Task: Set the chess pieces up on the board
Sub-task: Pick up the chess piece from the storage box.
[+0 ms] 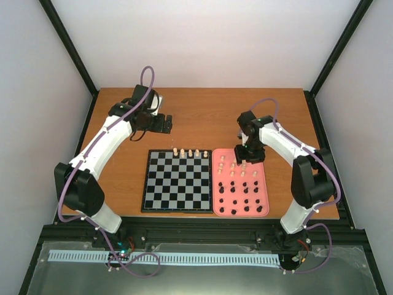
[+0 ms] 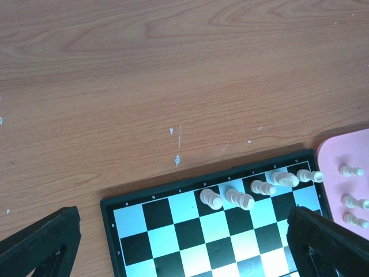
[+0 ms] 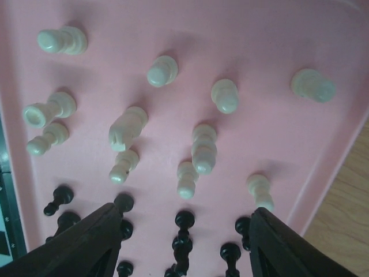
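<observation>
Cream chess pieces (image 1: 190,152): five stand on the far row of the grey-and-black checkered board (image 1: 178,184), the others are in the pink rounded tray (image 3: 259,34). Left gripper (image 1: 166,123) hangs released beyond the board, right gripper (image 3: 184,216) is about half open over the tray.

The board (image 1: 177,181) lay on the table (image 1: 202,114). Five pieces (image 1: 190,152) stood in a row along the board's far edge, toward its right corner. The tray (image 1: 241,214) sat just right of the board, holding many more pieces.
</observation>
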`<action>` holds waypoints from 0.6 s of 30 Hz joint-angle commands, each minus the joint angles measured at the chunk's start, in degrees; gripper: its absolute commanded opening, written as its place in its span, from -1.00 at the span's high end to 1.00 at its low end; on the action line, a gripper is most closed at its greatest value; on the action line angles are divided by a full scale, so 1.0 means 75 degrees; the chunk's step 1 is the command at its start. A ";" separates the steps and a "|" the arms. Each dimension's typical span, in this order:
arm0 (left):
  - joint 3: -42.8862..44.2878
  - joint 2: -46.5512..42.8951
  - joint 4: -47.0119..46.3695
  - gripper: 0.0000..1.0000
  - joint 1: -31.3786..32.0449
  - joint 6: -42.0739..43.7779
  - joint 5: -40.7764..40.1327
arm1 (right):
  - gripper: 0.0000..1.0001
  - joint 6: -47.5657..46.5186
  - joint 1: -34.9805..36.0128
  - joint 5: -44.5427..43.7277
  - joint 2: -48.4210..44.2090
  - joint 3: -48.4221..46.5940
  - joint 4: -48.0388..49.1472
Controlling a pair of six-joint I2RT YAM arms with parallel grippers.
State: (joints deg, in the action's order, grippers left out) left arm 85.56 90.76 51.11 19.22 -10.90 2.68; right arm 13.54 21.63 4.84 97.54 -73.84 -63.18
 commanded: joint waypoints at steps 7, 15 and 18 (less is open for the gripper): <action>0.0262 -0.0022 0.0205 -0.99 -0.0161 -0.0035 -0.0178 | 0.03 0.0256 -0.0211 -0.0092 0.0711 0.0026 0.0380; 0.0257 0.0090 0.0195 -0.99 -0.0201 -0.0059 -0.0159 | 0.18 0.0260 -0.0291 -0.0156 0.1057 0.0052 0.0548; 0.0265 0.0087 0.0213 -0.99 -0.0205 -0.0047 -0.0182 | 0.21 0.0237 -0.0337 -0.0197 0.1183 0.0035 0.0621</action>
State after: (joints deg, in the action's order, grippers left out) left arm 85.56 90.80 51.57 18.22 -10.90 1.69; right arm 14.87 20.03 4.67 104.99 -73.76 -59.88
